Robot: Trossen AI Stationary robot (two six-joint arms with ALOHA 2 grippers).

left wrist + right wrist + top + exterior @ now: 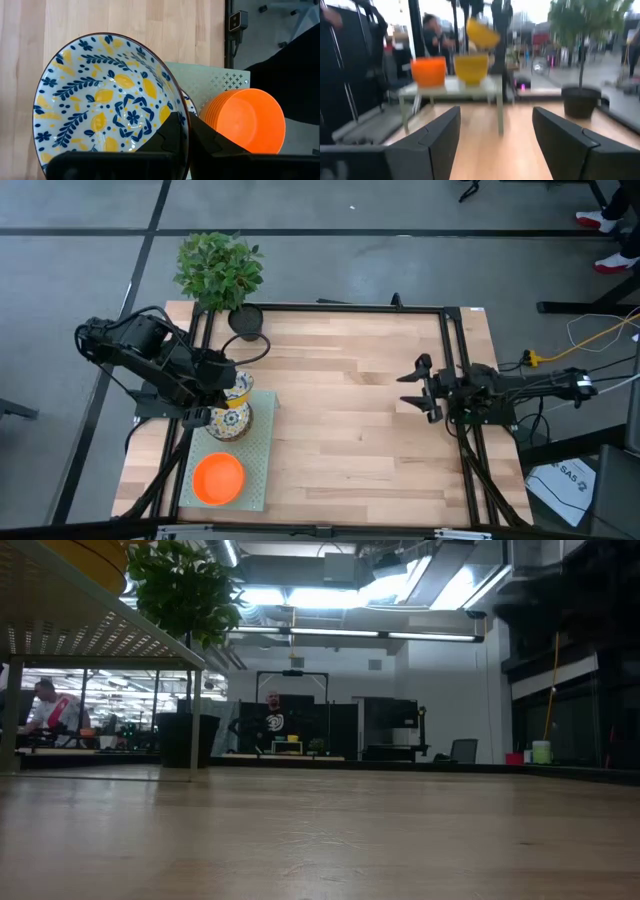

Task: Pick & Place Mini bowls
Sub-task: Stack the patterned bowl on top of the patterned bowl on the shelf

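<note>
A white mini bowl with blue-and-yellow flowers (107, 107) is lifted and tilted, with my left gripper (184, 124) shut on it. In the high view this gripper (222, 387) hangs over a stack of patterned bowls (228, 420). That stack and a stack of orange bowls (218, 478) stand on a pale green perforated stand (262, 450) at the table's left. My right gripper (412, 387) is open, level above the table's right side, pointing toward the stand. Its fingers (440, 135) have nothing between them. My left gripper pinches the patterned bowl's rim (181, 107), one finger inside the bowl (162, 137) and one outside (212, 140). The fingers slant down from the table's left side. The bowl (481, 31) hangs tilted, clear of the stack (470, 67) below it.
A leafy plant (220, 268) in a black pot (245, 320) stands at the table's far left corner. Bare wood (350, 430) lies between the stand and my right gripper. People and desks show in the room (275, 720) beyond the table.
</note>
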